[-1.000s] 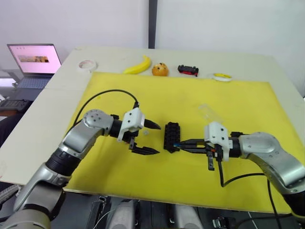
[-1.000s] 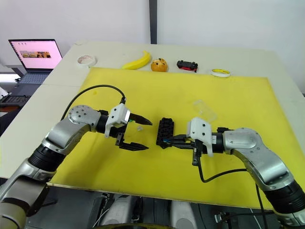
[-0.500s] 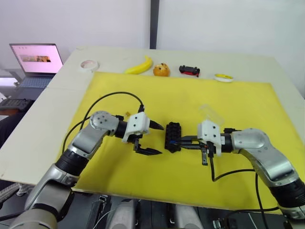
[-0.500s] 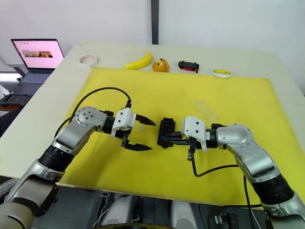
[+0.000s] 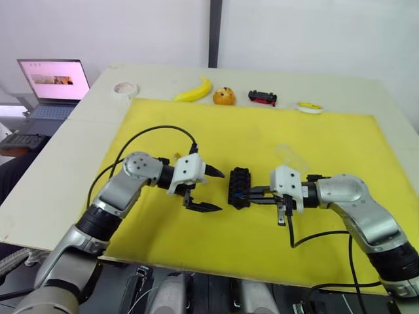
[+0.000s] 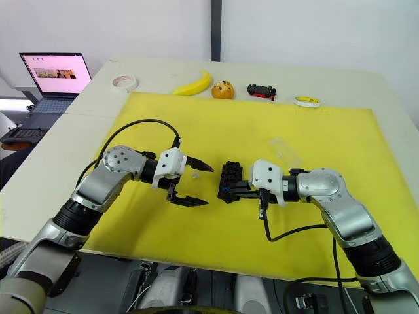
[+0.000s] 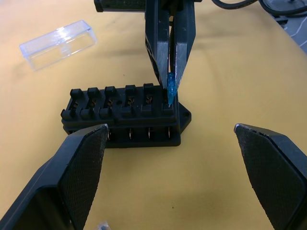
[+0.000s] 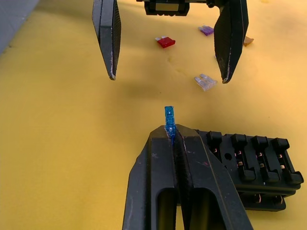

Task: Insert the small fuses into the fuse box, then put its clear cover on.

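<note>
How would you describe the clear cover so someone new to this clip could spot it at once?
Start at the yellow mat and find the black fuse box near its middle, between the two grippers. The clear cover lies flat on the mat beyond the right gripper, apart from the box. It is a see-through rectangular lid, unlike the solid black box and the small coloured fuses.

Head stereo pair looks down over the table; wrist cameras sit close (facing each other), sharing the fuse box [image 7: 125, 116].
</note>
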You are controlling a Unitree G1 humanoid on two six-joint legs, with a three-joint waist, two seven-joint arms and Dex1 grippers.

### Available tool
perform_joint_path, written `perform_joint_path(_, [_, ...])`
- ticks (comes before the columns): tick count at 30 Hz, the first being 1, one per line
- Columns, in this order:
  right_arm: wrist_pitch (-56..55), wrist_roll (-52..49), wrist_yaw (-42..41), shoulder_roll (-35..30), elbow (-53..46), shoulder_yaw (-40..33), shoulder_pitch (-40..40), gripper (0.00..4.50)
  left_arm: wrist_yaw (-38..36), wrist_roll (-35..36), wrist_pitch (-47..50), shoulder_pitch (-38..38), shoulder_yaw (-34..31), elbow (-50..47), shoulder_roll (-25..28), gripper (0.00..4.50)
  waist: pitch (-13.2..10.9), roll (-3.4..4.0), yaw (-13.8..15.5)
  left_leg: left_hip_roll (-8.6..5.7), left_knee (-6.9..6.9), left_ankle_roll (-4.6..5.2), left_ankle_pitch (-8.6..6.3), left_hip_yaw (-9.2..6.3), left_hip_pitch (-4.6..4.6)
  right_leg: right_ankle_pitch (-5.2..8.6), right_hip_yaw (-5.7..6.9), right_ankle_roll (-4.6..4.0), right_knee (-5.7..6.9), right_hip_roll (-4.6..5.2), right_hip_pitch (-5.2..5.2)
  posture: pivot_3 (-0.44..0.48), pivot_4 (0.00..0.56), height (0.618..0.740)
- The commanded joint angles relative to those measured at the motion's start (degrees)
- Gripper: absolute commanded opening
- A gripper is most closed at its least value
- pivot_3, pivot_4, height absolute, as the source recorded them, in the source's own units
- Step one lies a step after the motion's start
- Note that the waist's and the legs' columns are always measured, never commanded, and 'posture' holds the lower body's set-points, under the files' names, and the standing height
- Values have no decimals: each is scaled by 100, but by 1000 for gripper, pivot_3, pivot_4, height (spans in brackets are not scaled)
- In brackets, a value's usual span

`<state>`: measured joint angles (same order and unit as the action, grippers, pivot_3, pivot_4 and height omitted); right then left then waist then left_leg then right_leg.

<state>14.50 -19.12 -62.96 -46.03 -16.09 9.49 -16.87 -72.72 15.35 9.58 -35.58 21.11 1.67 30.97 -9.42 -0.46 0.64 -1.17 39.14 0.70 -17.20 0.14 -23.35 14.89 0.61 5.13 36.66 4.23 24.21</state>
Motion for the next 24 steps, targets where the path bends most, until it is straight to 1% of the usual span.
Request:
perform_joint_path(1, [16,-89,-46,-47,-134,-237,-1,0,-20,6,-39,-37,-140,-88,-46,4441,0,0,1,0,0,0,0,0,0,0,0,0,0,0,0,0,150,740])
perform_joint_path(24, [-14,97,15,52,-96,-187,128,0,-61,-91,-68,-108,-159,1,-182,4441,0,0,-4,-2,7,0,0,0,3,1,0,0,24,0,4,0,150,740])
